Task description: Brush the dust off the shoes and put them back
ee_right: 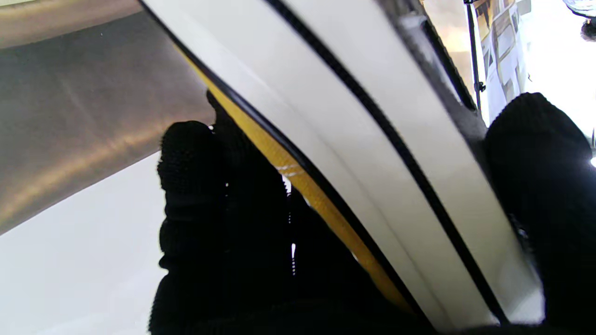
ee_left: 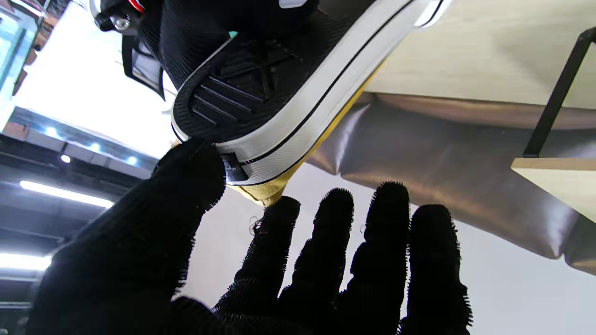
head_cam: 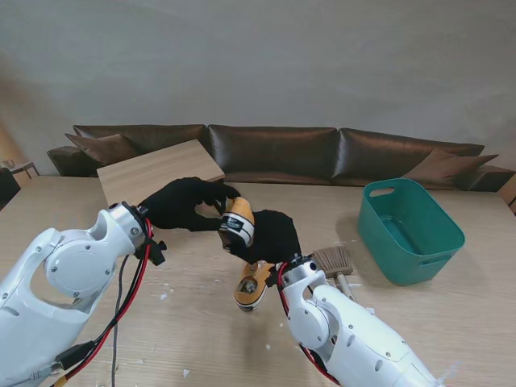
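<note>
The yellow canvas sneaker (head_cam: 237, 221) is hanging in the air above the surface (head_cam: 201, 322), the right hand (head_cam: 270, 236) clamping it across the rubber sole while the left hand (head_cam: 184, 203) is touching its end with the thumb, fingers spread. It looks light, with soft canvas and a stiff sole (the safer place to grip). A second sneaker (head_cam: 252, 284) is lying nearer to me beside the brush (head_cam: 334, 262).

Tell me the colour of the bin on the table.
The bin is teal green, clearest in the stand view.

Yellow canvas shoe (head_cam: 239, 219) with smooth white rubber sidewall and ribbed black sole, against matt wood-grain table (head_cam: 451, 322), glossy teal plastic bin (head_cam: 409, 230).
</note>
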`<control>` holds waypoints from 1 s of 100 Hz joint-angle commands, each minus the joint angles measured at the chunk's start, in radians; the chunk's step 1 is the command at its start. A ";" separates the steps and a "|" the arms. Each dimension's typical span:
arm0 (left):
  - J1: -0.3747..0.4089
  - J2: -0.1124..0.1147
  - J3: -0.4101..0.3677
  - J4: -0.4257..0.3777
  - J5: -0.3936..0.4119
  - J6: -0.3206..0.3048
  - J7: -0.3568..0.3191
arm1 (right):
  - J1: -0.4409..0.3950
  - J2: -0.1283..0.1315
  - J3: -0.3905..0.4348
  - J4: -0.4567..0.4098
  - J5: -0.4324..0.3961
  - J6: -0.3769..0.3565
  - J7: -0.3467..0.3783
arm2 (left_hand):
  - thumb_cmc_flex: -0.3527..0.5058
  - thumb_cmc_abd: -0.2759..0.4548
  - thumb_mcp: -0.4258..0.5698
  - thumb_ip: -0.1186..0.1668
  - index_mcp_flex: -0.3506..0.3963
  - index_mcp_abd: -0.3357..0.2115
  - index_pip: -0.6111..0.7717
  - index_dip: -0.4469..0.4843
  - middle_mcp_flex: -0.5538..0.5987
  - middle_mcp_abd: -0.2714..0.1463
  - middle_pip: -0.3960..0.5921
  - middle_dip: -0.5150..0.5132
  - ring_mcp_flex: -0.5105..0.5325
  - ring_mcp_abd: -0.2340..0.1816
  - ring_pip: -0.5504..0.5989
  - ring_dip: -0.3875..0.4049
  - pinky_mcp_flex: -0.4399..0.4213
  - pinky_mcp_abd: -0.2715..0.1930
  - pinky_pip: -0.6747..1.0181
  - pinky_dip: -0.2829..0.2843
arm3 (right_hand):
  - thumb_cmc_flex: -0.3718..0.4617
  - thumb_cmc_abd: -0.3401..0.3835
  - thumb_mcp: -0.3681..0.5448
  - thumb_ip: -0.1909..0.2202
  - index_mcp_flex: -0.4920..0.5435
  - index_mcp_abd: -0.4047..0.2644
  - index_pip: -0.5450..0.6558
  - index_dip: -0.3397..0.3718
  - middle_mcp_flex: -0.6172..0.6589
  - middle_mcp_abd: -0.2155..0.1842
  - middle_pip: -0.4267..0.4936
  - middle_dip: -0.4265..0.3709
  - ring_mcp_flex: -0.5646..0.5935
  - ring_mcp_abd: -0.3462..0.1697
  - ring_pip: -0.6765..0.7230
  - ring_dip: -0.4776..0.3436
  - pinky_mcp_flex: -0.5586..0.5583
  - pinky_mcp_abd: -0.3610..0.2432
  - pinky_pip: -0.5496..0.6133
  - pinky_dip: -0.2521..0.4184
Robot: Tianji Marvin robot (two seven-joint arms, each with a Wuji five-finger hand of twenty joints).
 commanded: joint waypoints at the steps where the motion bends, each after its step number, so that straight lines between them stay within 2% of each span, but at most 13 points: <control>1: 0.023 -0.010 -0.014 -0.003 0.017 -0.008 -0.009 | 0.006 -0.018 -0.004 -0.026 0.004 0.000 0.010 | 0.007 0.045 -0.002 0.057 -0.047 -0.029 -0.049 -0.031 -0.062 0.007 -0.029 -0.046 -0.065 0.002 -0.068 -0.057 -0.050 -0.020 -0.088 -0.034 | 0.217 0.088 0.256 0.052 0.051 -0.229 0.157 0.074 0.073 -0.071 0.071 0.057 0.073 -0.109 0.101 0.044 -0.059 -0.108 -0.013 -0.017; 8: 0.049 -0.013 -0.040 -0.013 0.046 -0.020 0.014 | 0.006 -0.025 -0.003 -0.023 0.021 0.005 0.007 | 0.001 0.046 -0.006 0.058 -0.074 -0.035 -0.070 -0.047 -0.108 0.004 -0.044 -0.077 -0.112 -0.006 -0.111 -0.091 -0.080 -0.040 -0.163 -0.062 | 0.219 0.086 0.258 0.052 0.053 -0.225 0.155 0.077 0.076 -0.068 0.066 0.059 0.073 -0.107 0.106 0.045 -0.056 -0.104 -0.016 -0.016; 25: 0.133 -0.014 -0.116 -0.041 0.105 -0.036 0.041 | 0.001 -0.030 0.017 -0.037 0.058 0.016 0.020 | -0.009 0.040 -0.008 0.055 -0.108 -0.053 -0.095 -0.074 -0.160 -0.014 -0.057 -0.119 -0.162 -0.024 -0.160 -0.133 -0.110 -0.067 -0.261 -0.090 | 0.225 0.086 0.258 0.052 0.055 -0.216 0.152 0.080 0.081 -0.062 0.061 0.065 0.072 -0.103 0.114 0.047 -0.054 -0.097 -0.019 -0.013; 39: 0.200 -0.019 -0.147 -0.036 0.111 -0.024 0.065 | -0.012 -0.031 0.047 -0.071 0.090 0.030 0.040 | -0.038 0.025 -0.023 0.044 -0.145 -0.063 -0.112 -0.094 -0.200 -0.023 -0.064 -0.137 -0.208 -0.042 -0.196 -0.162 -0.136 -0.084 -0.350 -0.102 | 0.233 0.089 0.253 0.053 0.054 -0.204 0.149 0.084 0.081 -0.055 0.055 0.070 0.070 -0.096 0.116 0.046 -0.058 -0.088 -0.023 -0.009; 47: 0.215 -0.022 -0.137 -0.014 0.072 -0.002 0.071 | -0.020 -0.027 0.065 -0.098 0.099 0.034 0.053 | -0.058 0.016 -0.027 0.034 -0.159 -0.061 -0.122 -0.107 -0.221 -0.020 -0.070 -0.147 -0.234 -0.042 -0.212 -0.175 -0.145 -0.085 -0.400 -0.105 | 0.235 0.094 0.249 0.053 0.053 -0.202 0.148 0.086 0.080 -0.054 0.054 0.072 0.068 -0.092 0.113 0.044 -0.061 -0.085 -0.025 -0.007; 58: 0.201 -0.028 -0.092 0.030 0.000 0.023 0.078 | -0.058 -0.015 0.103 -0.181 0.114 0.045 0.093 | -0.110 0.000 -0.007 0.029 -0.184 -0.058 -0.134 -0.129 -0.265 -0.015 -0.079 -0.159 -0.276 -0.046 -0.234 -0.191 -0.151 -0.089 -0.495 -0.088 | 0.241 0.098 0.243 0.055 0.051 -0.199 0.146 0.088 0.075 -0.053 0.050 0.074 0.068 -0.089 0.108 0.042 -0.070 -0.080 -0.029 -0.005; 74: 0.137 -0.029 -0.015 0.091 -0.061 0.028 0.067 | -0.100 -0.006 0.139 -0.255 0.139 0.033 0.128 | -0.210 -0.049 0.080 0.000 -0.219 -0.060 -0.142 -0.143 -0.300 -0.017 -0.084 -0.164 -0.306 -0.048 -0.246 -0.195 -0.129 -0.089 -0.632 -0.037 | 0.247 0.105 0.233 0.057 0.047 -0.199 0.142 0.090 0.069 -0.052 0.046 0.078 0.067 -0.086 0.093 0.036 -0.084 -0.073 -0.036 -0.002; 76: 0.129 -0.030 -0.006 0.098 -0.066 0.028 0.065 | -0.105 -0.006 0.142 -0.263 0.145 0.030 0.131 | -0.232 -0.058 0.111 -0.008 -0.221 -0.064 -0.145 -0.148 -0.305 -0.016 -0.084 -0.164 -0.309 -0.049 -0.246 -0.193 -0.127 -0.091 -0.652 -0.011 | 0.247 0.106 0.232 0.058 0.047 -0.199 0.142 0.091 0.069 -0.051 0.046 0.078 0.066 -0.085 0.092 0.036 -0.084 -0.073 -0.037 -0.002; 94: 0.071 -0.037 0.061 0.149 -0.127 0.022 0.070 | -0.138 -0.003 0.163 -0.310 0.180 -0.004 0.150 | -0.270 -0.077 0.153 -0.018 -0.293 -0.104 -0.189 -0.181 -0.340 -0.019 -0.090 -0.167 -0.326 -0.047 -0.252 -0.192 -0.146 -0.097 -0.672 0.020 | 0.252 0.109 0.226 0.060 0.044 -0.201 0.140 0.095 0.063 -0.054 0.044 0.082 0.066 -0.085 0.083 0.035 -0.090 -0.069 -0.040 0.002; 100: 0.063 -0.041 0.075 0.157 -0.155 0.015 0.081 | -0.144 -0.005 0.165 -0.317 0.195 -0.013 0.151 | -0.272 -0.083 0.161 -0.020 -0.294 -0.125 -0.194 -0.191 -0.340 -0.023 -0.089 -0.167 -0.323 -0.047 -0.250 -0.190 -0.146 -0.096 -0.674 0.025 | 0.254 0.113 0.224 0.060 0.044 -0.201 0.140 0.096 0.063 -0.053 0.044 0.083 0.065 -0.084 0.080 0.034 -0.094 -0.069 -0.042 0.003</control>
